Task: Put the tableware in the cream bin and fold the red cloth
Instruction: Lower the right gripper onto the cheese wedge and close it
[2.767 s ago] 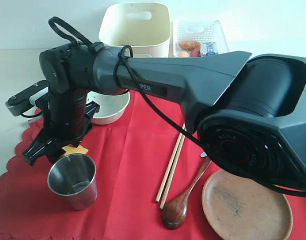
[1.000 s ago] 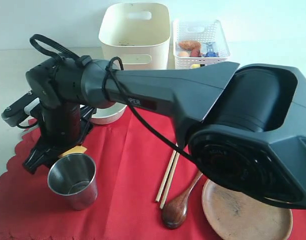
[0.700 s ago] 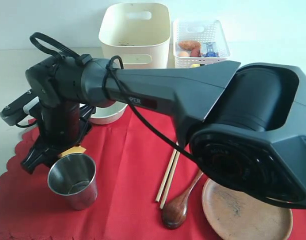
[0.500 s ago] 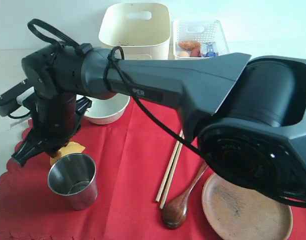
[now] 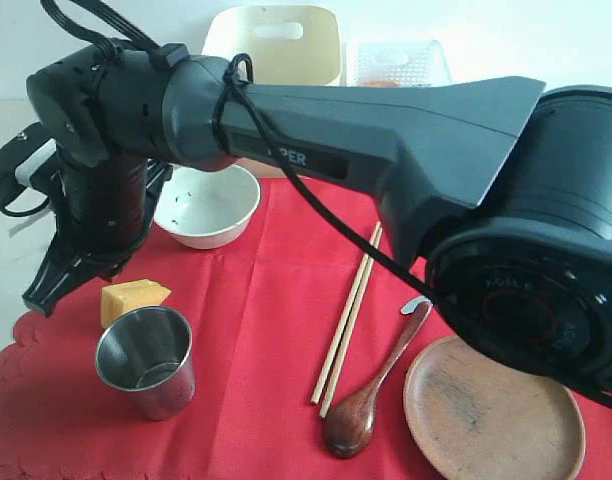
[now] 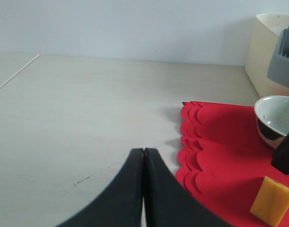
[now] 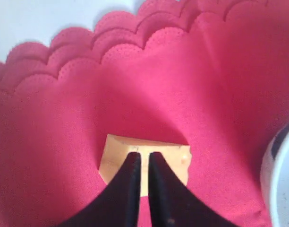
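Red cloth point(image 5: 266, 300), steel cup point(image 5: 146, 362) atop (upright)

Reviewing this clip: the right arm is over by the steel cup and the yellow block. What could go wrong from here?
1. The right gripper hangs by the yellow block with its fingers almost together and nothing between them; a grasp there would likely need a retry.
2. The steel cup stands close beside that block; a sideways move could tip it.
3. The block lies on the red cloth; folding now would probably trap it.
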